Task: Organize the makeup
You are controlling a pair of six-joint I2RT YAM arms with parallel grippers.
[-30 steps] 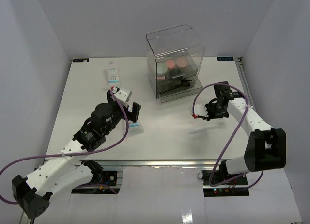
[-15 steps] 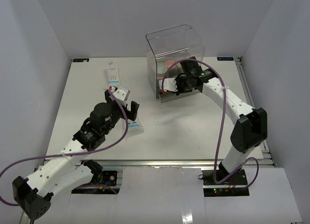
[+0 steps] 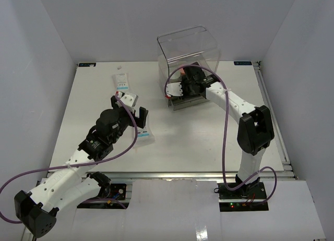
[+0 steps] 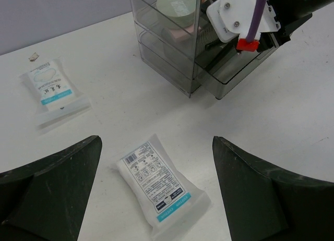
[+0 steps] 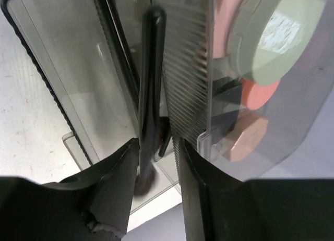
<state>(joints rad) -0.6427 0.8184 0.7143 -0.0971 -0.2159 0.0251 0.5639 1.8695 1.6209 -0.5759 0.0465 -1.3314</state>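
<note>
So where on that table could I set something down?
The widest bare table lies in front of the clear box, between the near sachet and the right arm. The strip right of the box is free too. It's crowded at the box's front, where the right pincer reaches in, and around the left pincer.

This was a robotics lab test cell. A white table [image 3: 209, 142] was boxed in by plain white walls [image 3: 31, 53] on 3 sides. The left arm [image 3: 73, 160] and the right arm [image 3: 253, 129] were bolted to an aluminium rail [image 3: 172, 176], 2 purple cables [image 3: 227, 142] looped off them, and bare circuit boards [image 3: 237, 204] sat below.
</note>
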